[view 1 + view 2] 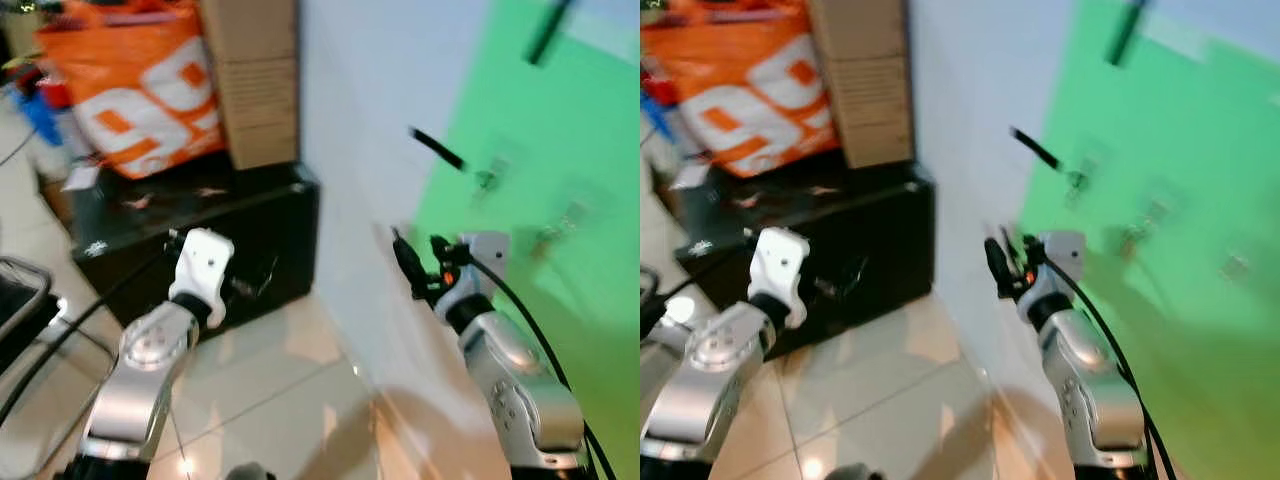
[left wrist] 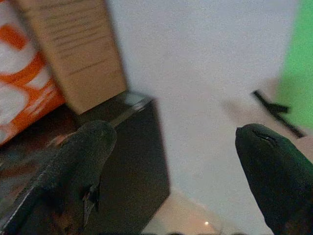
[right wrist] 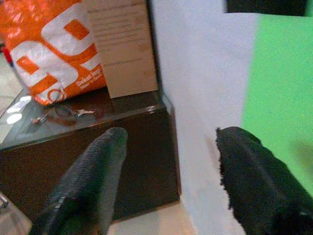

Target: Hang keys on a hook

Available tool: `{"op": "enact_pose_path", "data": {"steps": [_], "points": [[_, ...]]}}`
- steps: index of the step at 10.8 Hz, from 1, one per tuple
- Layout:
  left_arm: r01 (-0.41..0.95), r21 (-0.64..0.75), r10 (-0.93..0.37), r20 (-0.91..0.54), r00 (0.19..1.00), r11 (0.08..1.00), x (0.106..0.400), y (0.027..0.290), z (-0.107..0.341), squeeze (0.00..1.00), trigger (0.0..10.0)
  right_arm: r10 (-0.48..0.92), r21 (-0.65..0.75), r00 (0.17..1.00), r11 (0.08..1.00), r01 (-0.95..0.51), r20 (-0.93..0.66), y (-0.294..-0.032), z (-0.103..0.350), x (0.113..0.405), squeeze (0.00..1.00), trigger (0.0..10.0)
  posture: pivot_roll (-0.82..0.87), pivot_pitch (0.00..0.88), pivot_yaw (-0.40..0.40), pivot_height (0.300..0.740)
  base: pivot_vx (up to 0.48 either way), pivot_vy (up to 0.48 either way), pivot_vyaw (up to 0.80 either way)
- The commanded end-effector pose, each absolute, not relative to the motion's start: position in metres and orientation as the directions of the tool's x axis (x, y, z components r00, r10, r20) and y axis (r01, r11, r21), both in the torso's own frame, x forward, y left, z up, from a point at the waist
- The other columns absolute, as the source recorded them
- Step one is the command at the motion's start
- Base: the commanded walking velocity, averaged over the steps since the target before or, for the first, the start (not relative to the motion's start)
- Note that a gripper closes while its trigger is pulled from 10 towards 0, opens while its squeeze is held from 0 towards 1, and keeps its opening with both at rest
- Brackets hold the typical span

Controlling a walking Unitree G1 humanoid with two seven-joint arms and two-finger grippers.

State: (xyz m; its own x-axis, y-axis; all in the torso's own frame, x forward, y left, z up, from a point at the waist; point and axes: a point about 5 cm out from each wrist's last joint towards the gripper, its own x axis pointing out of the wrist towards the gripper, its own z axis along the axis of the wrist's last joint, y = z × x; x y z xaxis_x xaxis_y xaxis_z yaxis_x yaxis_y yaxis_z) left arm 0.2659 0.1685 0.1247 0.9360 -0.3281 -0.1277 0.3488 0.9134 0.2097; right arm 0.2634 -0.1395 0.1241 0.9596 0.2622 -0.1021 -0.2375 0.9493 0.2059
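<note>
Both grippers, left (image 2: 171, 161) and right (image 3: 168, 166), spread wide, empty; keys (image 3: 61, 115) on black cabinet (image 1: 270, 230), unpicked.

Both head views look forward and down, tilted, at the white wall (image 1: 370, 120), the green panel (image 1: 540, 200) and the black cabinet (image 1: 250, 240) from nearby. Each wrist view looks along its own black fingers (image 2: 83, 161) toward the same cabinet, cardboard box (image 3: 124, 44), orange bag (image 3: 49, 44) and wall, closer in.
</note>
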Motion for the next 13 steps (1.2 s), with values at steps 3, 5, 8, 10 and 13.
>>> {"op": "enact_pose_path", "data": {"steps": [3,5,8,10,13], "points": [[0.296,0.225,-0.279,-0.104,0.955,0.928,0.258,0.176,0.132,0.0,10.0,0.276,0.211,0.954,0.946,-0.248,-0.116,-0.134,0.121,0.263,1.0,10.0,0.02,0.0,-0.065,0.74,0.349,0.0,0.53],[0.275,0.231,-0.255,-0.114,0.96,0.933,0.249,0.179,0.13,0.0,10.0,0.269,0.223,0.955,0.946,-0.236,-0.129,-0.134,0.117,0.258,1.0,10.0,0.05,0.0,-0.091,0.74,0.368,0.0,0.0],[0.275,0.237,-0.254,-0.112,0.961,0.932,0.249,0.182,0.133,0.0,10.0,0.239,0.198,0.961,0.958,-0.209,-0.138,-0.134,0.115,0.259,1.0,10.0,0.06,0.0,-0.088,0.74,0.368,0.0,0.0],[0.263,0.236,-0.243,-0.108,0.964,0.936,0.255,0.184,0.133,0.0,10.0,0.226,0.174,0.965,0.964,-0.201,-0.136,-0.135,0.113,0.262,1.0,10.0,0.06,0.0,-0.087,0.74,0.373,0.0,0.0],[0.261,0.229,-0.244,-0.098,0.965,0.938,0.257,0.181,0.136,0.0,10.0,0.274,0.164,0.955,0.953,-0.253,-0.117,-0.133,0.117,0.266,1.0,10.0,0.07,0.0,-0.092,0.74,0.375,0.0,0.0]]}}
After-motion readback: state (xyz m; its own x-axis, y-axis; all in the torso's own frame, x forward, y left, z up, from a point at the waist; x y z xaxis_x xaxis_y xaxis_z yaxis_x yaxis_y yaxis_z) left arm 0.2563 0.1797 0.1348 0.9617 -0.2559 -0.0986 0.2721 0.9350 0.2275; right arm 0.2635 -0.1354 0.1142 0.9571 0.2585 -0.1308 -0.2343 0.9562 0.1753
